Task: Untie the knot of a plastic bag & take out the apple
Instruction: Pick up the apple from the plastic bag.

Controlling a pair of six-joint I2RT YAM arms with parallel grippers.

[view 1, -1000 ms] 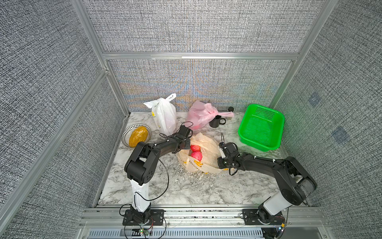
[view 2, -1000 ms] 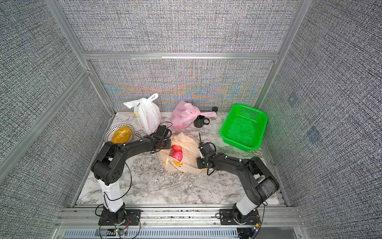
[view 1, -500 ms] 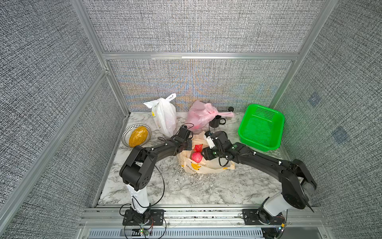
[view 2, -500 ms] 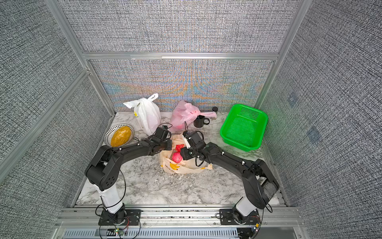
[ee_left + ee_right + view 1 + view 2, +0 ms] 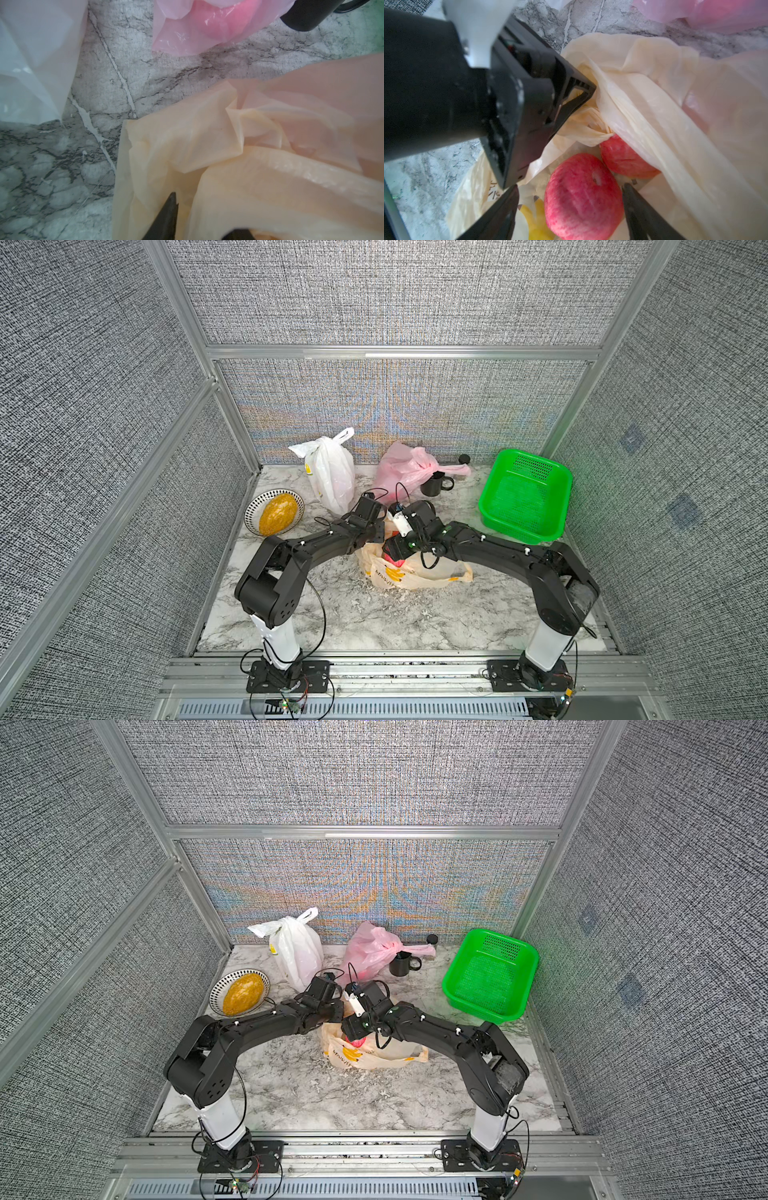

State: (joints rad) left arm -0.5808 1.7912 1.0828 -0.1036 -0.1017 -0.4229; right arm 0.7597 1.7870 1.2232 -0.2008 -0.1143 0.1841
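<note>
Apple (image 5: 583, 195) lies inside untied bag (image 5: 654, 93), between right gripper's (image 5: 570, 187) spread fingers (image 5: 504, 207), not yet grasped. Left gripper (image 5: 577, 104) sits at bag's rim; grip unclear. Next: close gently on apple, lift out.

Both top views looked down steeply from high at the front onto the whole table (image 5: 332, 614). Each wrist camera was very near the cream bag (image 5: 187, 135), which all views shared.
</note>
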